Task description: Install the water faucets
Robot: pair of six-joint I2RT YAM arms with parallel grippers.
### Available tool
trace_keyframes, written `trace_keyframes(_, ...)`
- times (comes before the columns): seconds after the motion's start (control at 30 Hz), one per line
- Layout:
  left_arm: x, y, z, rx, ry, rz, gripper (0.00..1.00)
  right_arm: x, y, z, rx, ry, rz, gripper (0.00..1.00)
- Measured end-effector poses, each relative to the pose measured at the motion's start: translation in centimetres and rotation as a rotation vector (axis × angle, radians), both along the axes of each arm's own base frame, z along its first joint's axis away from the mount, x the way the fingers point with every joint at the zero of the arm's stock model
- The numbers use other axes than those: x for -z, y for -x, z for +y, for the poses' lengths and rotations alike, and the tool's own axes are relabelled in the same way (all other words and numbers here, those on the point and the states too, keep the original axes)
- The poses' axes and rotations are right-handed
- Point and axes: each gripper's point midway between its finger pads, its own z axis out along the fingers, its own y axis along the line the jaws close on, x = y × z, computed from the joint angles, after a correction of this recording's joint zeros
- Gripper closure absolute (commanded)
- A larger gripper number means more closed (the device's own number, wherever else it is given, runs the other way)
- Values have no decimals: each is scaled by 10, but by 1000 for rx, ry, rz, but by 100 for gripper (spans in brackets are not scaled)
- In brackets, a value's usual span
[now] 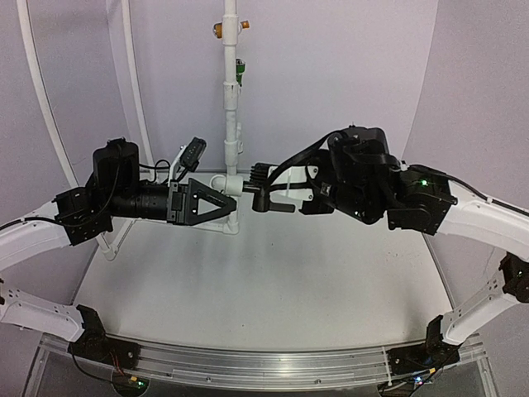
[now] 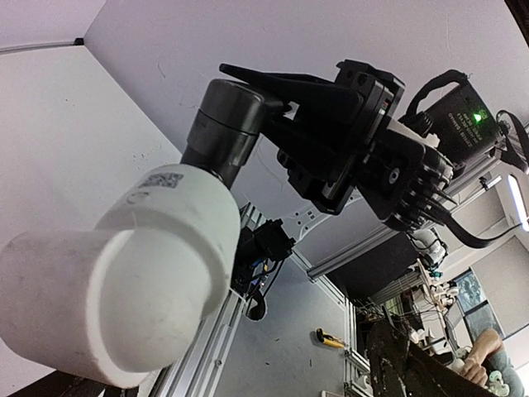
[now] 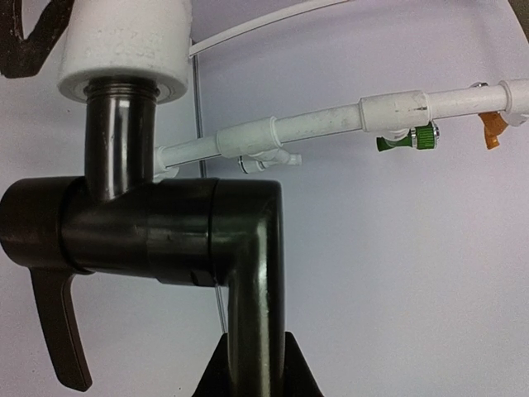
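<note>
While my right gripper [image 3: 252, 362] pinches the black faucet [image 3: 165, 230] in the white fitting [image 3: 124, 41], my left gripper [image 1: 231, 199] gapes wide.

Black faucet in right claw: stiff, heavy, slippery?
Likely rigid and heavy for its size: the black faucet looks solid metal. Glossy surface may slip or twist in the right claw. Unlikely to roll: stem sits in the white fitting.

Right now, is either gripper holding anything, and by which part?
The right gripper grips the black faucet by its long spout, its stem in the white pipe fitting. The left gripper holds nothing.
</note>
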Motion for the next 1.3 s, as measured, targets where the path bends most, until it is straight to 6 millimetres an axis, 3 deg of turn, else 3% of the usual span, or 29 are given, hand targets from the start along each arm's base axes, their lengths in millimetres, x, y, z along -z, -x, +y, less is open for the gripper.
trace_keyframes(0.27,-6,-13,7,-77,10,-19,3,3,4,4,-34,2,10,100)
trace_keyframes(0.7,-17,-13,8,-75,45,-48,2,23,15,10,-84,59,21,100)
trace_keyframes(1.07,-42,12,13,42,126,-113,8,24,18,11,-92,79,11,100)
trace_keyframes(1.3,-44,27,16,113,125,-129,9,22,14,8,-72,89,-5,100)
